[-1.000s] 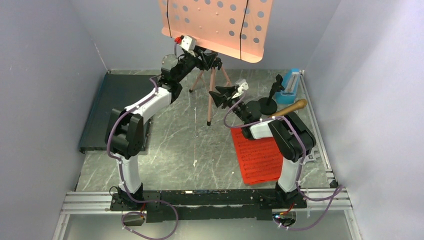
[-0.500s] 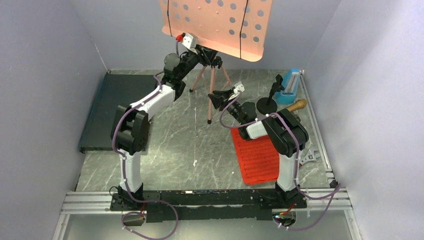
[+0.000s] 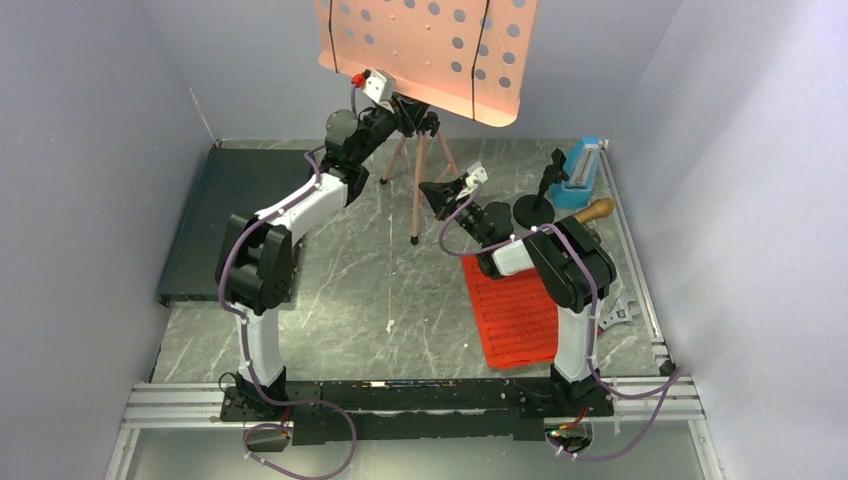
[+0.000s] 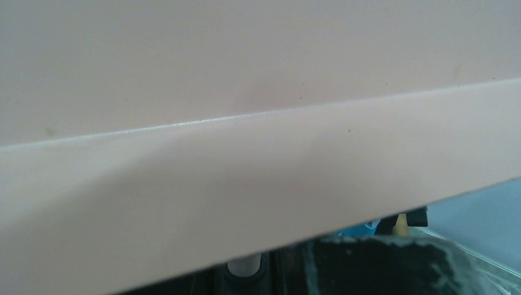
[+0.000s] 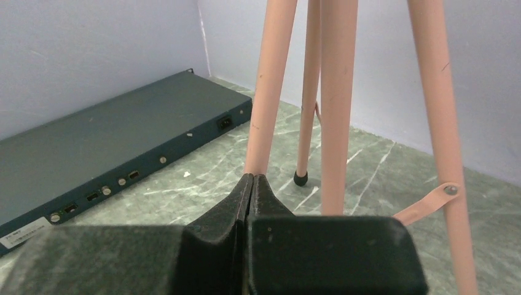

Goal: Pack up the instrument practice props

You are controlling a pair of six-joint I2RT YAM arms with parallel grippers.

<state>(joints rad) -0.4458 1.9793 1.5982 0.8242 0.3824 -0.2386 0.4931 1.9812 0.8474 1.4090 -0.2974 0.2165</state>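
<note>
The pink tripod music stand stands at the back middle, its perforated desk (image 3: 430, 45) high up and its legs (image 3: 417, 190) on the table. My left gripper (image 3: 418, 118) is shut on the stand's neck just under the desk. The desk's underside (image 4: 246, 123) fills the left wrist view and hides the fingers. My right gripper (image 3: 430, 190) is shut and empty, its tips (image 5: 252, 179) right before a pink leg (image 5: 270, 92). The blue metronome (image 3: 583, 160), the black round-base stand (image 3: 533, 208) and the gold microphone (image 3: 592, 212) are at the back right. The red sheet-music pages (image 3: 515, 312) lie by the right arm.
A flat dark rectangular case (image 3: 215, 215) lies along the left wall and also shows in the right wrist view (image 5: 110, 147). Grey walls close in the table on three sides. A metal rail (image 3: 400, 395) runs along the near edge.
My left arm has shifted the music stand slightly left and up; its near foot has moved a little. My right gripper has shut by the tripod legs.
</note>
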